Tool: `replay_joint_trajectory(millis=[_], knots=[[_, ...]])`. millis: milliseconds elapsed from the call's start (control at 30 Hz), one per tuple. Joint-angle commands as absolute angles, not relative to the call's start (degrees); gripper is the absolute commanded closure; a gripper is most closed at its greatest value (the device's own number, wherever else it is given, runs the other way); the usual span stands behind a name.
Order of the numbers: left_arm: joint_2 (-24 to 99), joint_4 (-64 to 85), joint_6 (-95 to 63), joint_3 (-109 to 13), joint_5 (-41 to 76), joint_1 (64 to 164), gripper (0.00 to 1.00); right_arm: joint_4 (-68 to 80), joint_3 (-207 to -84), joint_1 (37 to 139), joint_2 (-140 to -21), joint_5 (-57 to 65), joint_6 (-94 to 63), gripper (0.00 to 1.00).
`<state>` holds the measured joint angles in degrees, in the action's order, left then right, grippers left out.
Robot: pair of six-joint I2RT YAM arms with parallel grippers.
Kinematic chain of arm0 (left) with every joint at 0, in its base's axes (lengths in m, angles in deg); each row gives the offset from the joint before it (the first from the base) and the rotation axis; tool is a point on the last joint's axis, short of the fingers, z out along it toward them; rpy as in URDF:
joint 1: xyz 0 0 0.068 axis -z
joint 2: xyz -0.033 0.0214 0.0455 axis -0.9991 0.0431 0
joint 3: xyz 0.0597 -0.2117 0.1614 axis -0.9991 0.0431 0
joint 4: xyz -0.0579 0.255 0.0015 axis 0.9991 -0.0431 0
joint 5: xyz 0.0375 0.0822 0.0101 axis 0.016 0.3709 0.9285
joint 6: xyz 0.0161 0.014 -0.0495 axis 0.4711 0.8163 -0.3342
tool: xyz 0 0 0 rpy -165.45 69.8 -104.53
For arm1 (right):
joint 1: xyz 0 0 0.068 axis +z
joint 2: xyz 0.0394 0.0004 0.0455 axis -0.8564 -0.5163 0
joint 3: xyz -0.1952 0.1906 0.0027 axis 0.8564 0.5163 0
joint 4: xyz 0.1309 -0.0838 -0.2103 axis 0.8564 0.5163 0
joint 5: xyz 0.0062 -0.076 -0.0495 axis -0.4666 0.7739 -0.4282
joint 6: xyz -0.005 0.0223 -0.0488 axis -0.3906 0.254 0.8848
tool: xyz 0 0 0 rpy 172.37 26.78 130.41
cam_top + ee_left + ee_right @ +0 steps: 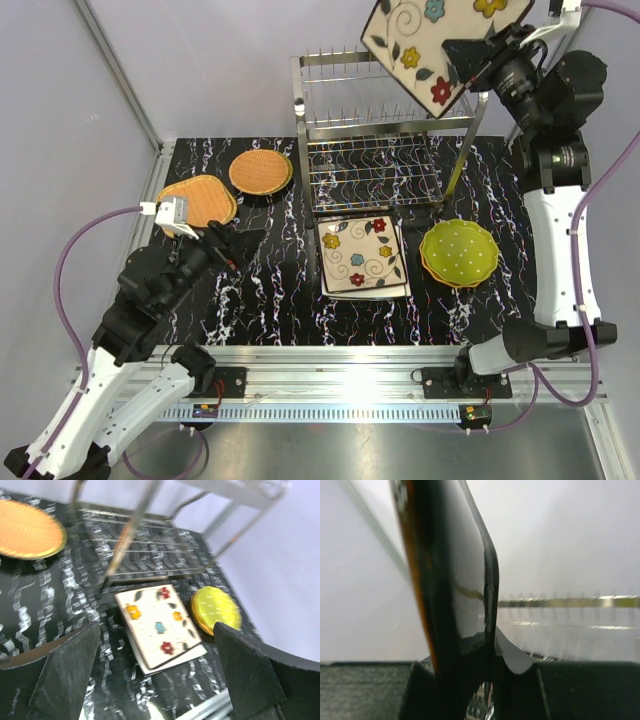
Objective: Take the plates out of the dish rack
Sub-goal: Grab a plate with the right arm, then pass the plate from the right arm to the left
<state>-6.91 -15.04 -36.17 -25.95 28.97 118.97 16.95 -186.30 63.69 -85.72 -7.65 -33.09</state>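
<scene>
Left gripper (243, 247) is hovering empty with jaws spread wide over the black marbled table (270, 300), near the squarish orange woven plate (197, 200) and the round orange woven plate (261, 171). It is best parked there, out of the transfer path. Mid-table, the tall steel wire dish rack (380, 140) is showing no plate in its tiers. In front of it, the stack of cream square flower-patterned plates (362, 255) is lying flat, with the lime-green dotted round plates (459, 252) just beside. Right gripper (462, 60) is clamping the edge of a cream square flowered plate (420, 35), holding it tilted high above the rack's right end.

Judged step: carrying this plate to the matching stack. Recommended handling:
1. Clearing the upright prongs first.
2. Levelling the plate while descending.
3. Opening the jaws only once it is resting on the stack.
</scene>
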Motion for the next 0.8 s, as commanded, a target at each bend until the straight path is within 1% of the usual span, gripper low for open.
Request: replay_joint_trajectory(millis=[0,167,267,300,367,433,600,767], knots=[[-7.2,-7.09,-36.5,-27.74,20.21,118.64,0.01,-0.22,-182.69,63.66,-77.83,-19.63,-39.95,1.0],[-6.68,-2.27,-37.11,-27.83,15.36,118.64,0.01,-1.8,-175.92,63.75,-73.6,-29.21,-45.48,1.0],[-6.23,0.72,-38.08,-27.48,11.94,118.47,0.01,-3.47,-168.89,63.75,-69.91,-35.36,-47.6,1.0],[-6.06,1.69,-38.34,-27.22,10.19,118.38,0.01,-4.61,-164.87,63.75,-67.9,-39.03,-47.69,1.0],[-5.62,4.07,-39.4,-26.34,8.08,118.03,0.01,-4.79,-158.8,63.75,-64.82,-40.82,-47.17,1.0],[-5.27,6.17,-40.62,-25.29,6.49,117.5,0.01,-4.27,-155.79,63.66,-63.23,-44.86,-45.24,1.0],[-2.38,13.99,-46.33,-21.25,-2.82,113.99,0.01,-1.03,-146.47,63.75,-59.8,-52.33,-43.39,1.0],[1.41,22.79,-52.58,-18.34,-9.24,111.79,0.01,-0.14,-138.65,63.92,-57.43,-55.68,-41.72,1.0]])
